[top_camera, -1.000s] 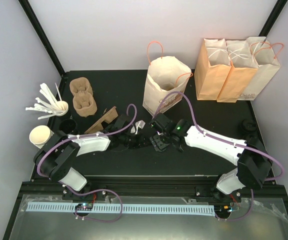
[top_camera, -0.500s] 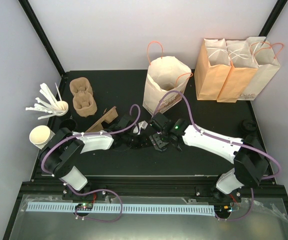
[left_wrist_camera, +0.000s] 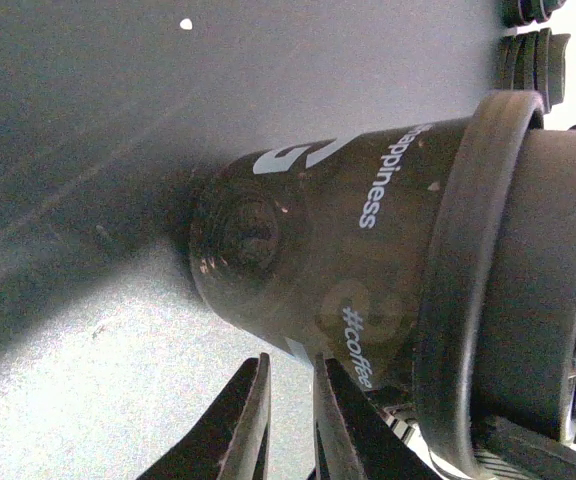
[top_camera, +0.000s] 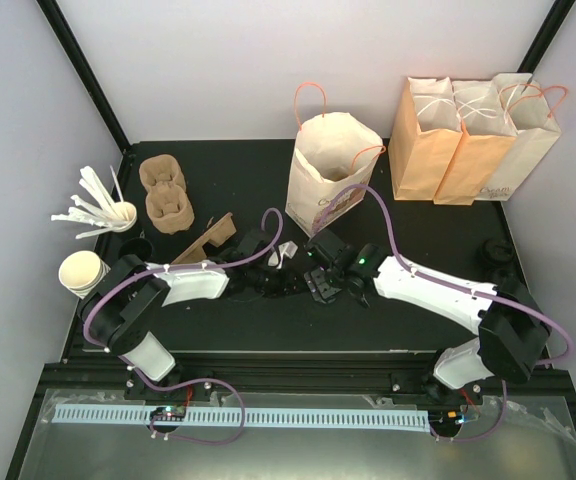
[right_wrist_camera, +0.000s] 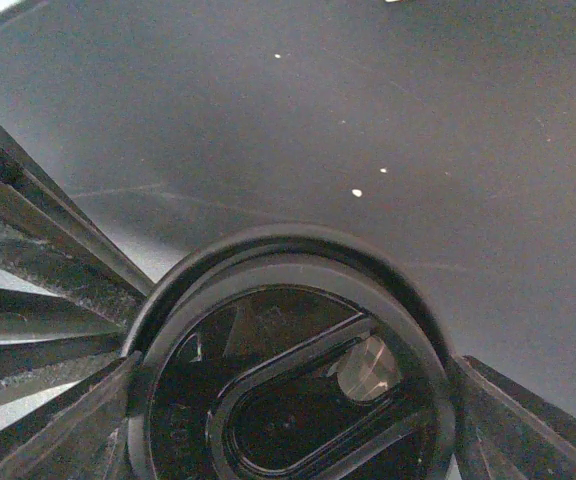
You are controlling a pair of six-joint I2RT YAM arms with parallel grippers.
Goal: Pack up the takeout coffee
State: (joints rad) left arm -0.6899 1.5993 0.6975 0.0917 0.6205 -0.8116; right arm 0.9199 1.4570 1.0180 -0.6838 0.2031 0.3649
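The takeout coffee (left_wrist_camera: 348, 250) is a small black paper cup printed "happiness" and "#coffee", with a round black lid (right_wrist_camera: 288, 390). It is at the table's middle, in front of the open bag; in the top view (top_camera: 303, 284) the two grippers mostly hide it. My right gripper (right_wrist_camera: 293, 400) is shut on the cup at the lid, one finger on each side, and it shows in the top view (top_camera: 320, 282). My left gripper (left_wrist_camera: 290, 362) is shut and empty, its fingertips just beside the cup's lower wall, and it shows in the top view (top_camera: 273, 283).
An open brown paper bag (top_camera: 330, 170) with orange handles stands just behind the grippers. Three more bags (top_camera: 468, 135) stand back right. Cup carriers (top_camera: 166, 195), a cardboard piece (top_camera: 208, 240), white cups (top_camera: 80, 272), white cutlery (top_camera: 98, 208) and loose black lids (top_camera: 498, 255) lie around.
My left arm has reached further right, bringing its gripper up to the cup. My right gripper has shifted slightly with the cup.
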